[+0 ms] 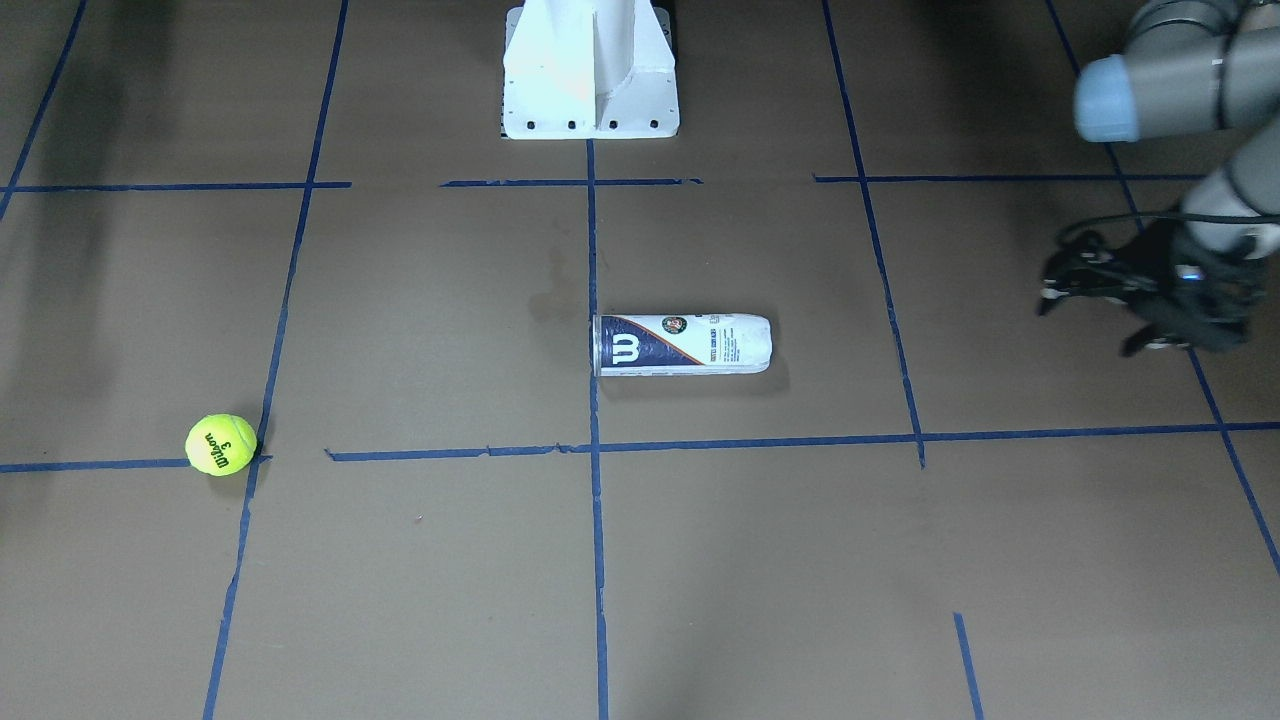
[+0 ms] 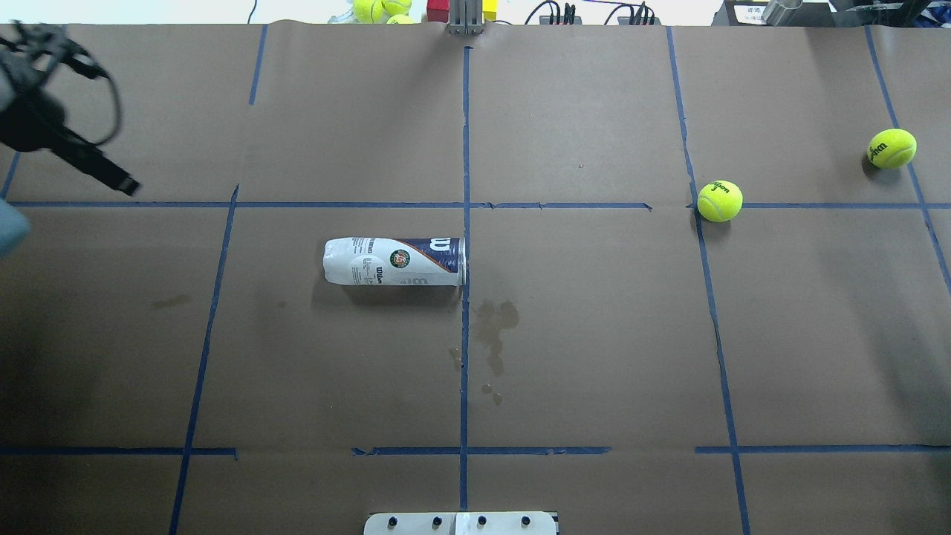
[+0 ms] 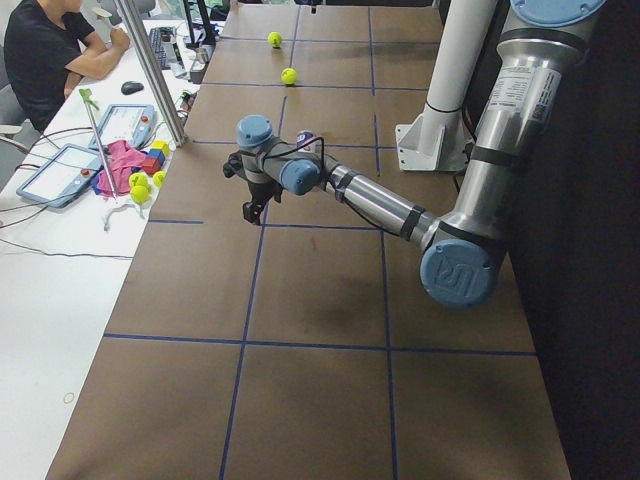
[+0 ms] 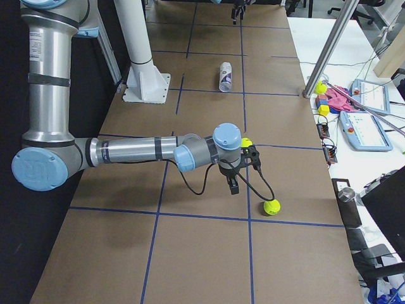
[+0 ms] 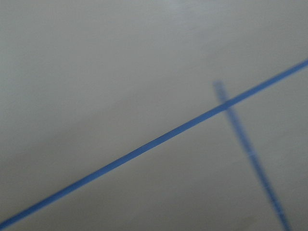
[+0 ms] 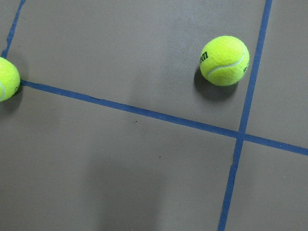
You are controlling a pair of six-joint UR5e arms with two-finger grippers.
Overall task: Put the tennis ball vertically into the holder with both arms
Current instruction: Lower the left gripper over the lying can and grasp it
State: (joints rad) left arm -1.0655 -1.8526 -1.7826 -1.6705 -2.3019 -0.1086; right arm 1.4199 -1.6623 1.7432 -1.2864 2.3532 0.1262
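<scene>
The tennis ball (image 1: 221,445) with "Wilson 3" print rests on a blue tape line; it also shows in the overhead view (image 2: 719,200). The holder (image 1: 682,344) lies on its side mid-table, with its metal-rimmed mouth (image 2: 462,261) at the centre line. My left gripper (image 1: 1085,325) hovers open and empty far from the holder, near the table's left far corner (image 2: 111,126). My right gripper (image 4: 243,168) hangs above the table beside the ball (image 4: 245,143). It is open. No fingers show in either wrist view.
A second tennis ball (image 2: 892,148) lies further right; two balls show in the right wrist view (image 6: 224,60). The white pedestal (image 1: 590,70) stands at the robot's side. Spare balls and blocks (image 2: 383,9) sit past the far edge. An operator (image 3: 60,50) sits there.
</scene>
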